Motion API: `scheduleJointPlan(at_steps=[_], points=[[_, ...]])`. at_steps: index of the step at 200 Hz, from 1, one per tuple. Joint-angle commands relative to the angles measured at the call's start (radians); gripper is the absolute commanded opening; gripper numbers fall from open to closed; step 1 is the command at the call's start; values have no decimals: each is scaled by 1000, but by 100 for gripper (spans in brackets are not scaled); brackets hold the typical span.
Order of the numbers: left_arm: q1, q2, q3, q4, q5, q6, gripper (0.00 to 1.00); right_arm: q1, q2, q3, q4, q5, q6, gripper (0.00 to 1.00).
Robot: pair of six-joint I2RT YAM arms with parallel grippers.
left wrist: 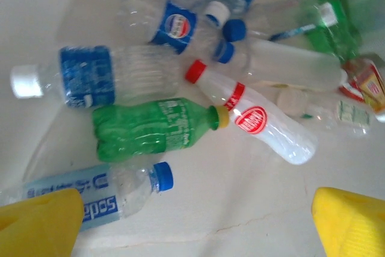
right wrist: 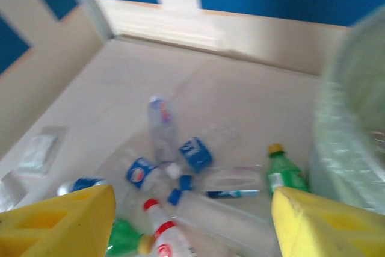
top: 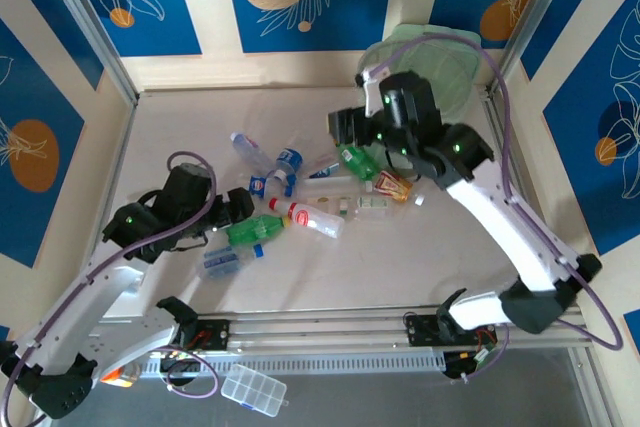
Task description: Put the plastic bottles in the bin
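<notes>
Green plastic shows twice: one green bottle (left wrist: 150, 130) and a second green bottle (left wrist: 322, 19), among roughly nine clear bottles (left wrist: 264, 118), all lying mid-table (top: 420, 247). The one bin (top: 400, 52) stands at the far right corner. Your left gripper (left wrist: 195, 221) gapes wide and your right gripper (right wrist: 192, 221) is partly open, both holding nothing.

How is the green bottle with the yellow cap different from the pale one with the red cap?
The green bottle is green with white writing; the red-capped bottle is pale with a red label. The green bottle's cap is yellow, the red-capped bottle's is red. In the left wrist view the green bottle lies level, the red-capped bottle slanted. Both lie on their sides on the table, caps on.
</notes>
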Motion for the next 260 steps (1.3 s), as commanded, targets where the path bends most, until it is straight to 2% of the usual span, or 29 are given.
scheduleJointPlan(at_steps=[1, 34, 70, 92, 144, 171, 208, 231, 260], points=[[34, -29, -32, -150, -82, -285, 96, 73, -54, -93, 117, 76, -55, 69], [68, -31, -84, -272, -34, -591, 97, 168, -90, -241, 121, 142, -23, 69], [69, -73, -237, -271, 91, -853, 99, 213, -139, -379, 163, 147, 43, 69], [68, -90, -329, -240, 94, -947, 99, 233, -156, -440, 181, 170, 63, 68], [68, -26, -395, -126, 44, -1011, 99, 251, -171, -503, 193, 122, 74, 68], [68, 22, -391, -87, 55, -1026, 99, 266, -171, -516, 191, 140, 91, 68], [76, 43, -406, -18, 10, -1077, 99, 302, -178, -523, 209, 186, 108, 68], [91, 64, -404, -34, -10, -1093, 99, 307, -179, -538, 211, 191, 141, 69], [119, 87, -443, 29, 25, -1101, 99, 310, -184, -566, 225, 186, 173, 69]])
